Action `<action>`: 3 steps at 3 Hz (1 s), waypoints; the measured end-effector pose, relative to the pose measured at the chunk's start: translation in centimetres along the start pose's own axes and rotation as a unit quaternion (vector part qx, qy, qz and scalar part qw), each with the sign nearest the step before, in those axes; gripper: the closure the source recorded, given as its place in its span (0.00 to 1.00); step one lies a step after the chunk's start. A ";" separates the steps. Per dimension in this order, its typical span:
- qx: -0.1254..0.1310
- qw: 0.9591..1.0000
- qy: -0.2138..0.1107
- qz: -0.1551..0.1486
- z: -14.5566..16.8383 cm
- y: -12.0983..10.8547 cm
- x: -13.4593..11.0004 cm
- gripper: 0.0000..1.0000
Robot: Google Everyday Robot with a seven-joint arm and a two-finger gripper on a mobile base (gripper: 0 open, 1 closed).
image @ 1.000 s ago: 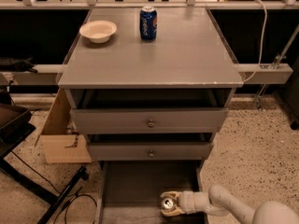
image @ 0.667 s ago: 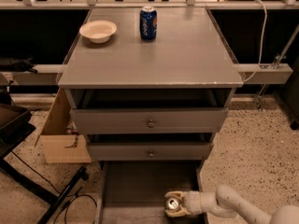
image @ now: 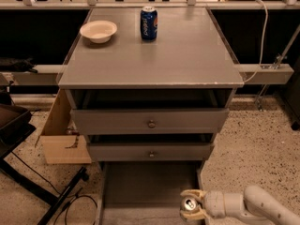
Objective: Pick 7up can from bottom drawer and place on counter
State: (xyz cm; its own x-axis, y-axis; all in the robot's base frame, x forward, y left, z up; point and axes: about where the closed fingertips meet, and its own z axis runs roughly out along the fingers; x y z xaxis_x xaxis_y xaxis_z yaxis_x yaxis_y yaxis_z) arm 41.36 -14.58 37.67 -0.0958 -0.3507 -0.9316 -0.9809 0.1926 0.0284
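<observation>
- Presently, the pincer (image: 191,204) sits low at the near right corner of the bottom drawer (image: 140,186). Its two pale fingers (image: 192,193) are clasped on either side of the 7up can (image: 189,204). I judge the can grasped. It is clear of the drawer floor.
- Risk one: the drawer's right wall lies just beside the pincer, on the arm's side. A lift that drifts that way could knock the can or a finger on the wall and twist the can in the hold.
- Risk two: the knobbed drawers (image: 117,121) stand above and beyond the pincer. A rise that leans toward them could strike the lower front, so the can probably needs to come outward first.
- Risk three: the hold is across a smooth round body. A shallow grip could let the can slide or tip on the long climb to the table (image: 187,60), which is well above and beyond the pincer.
- Risk four: a blue Pepsi can (image: 148,23) and a white bowl (image: 98,31) stand on the table, up and to the left of the pincer. A placement aimed there could topple either one.
- Appearance: the 7up can stands upright and is seen from above, with a silver top and pull tab. Its body is almost wholly hidden, so its colour cannot be confirmed.
</observation>
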 end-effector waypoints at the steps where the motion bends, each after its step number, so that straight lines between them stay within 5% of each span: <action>1: -0.053 0.998 -0.007 0.036 -0.7 3.9 -9.2 1.00; 2: -0.074 0.996 -0.001 0.053 -3.1 3.5 -19.1 1.00; 3: -0.033 0.998 0.028 0.037 -8.0 -0.4 -28.5 1.00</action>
State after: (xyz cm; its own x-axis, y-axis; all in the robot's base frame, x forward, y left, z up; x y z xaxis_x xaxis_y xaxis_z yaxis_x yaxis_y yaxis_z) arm 43.16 -12.00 67.11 -0.1764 -0.3878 -0.9047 -0.9794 0.1607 0.1221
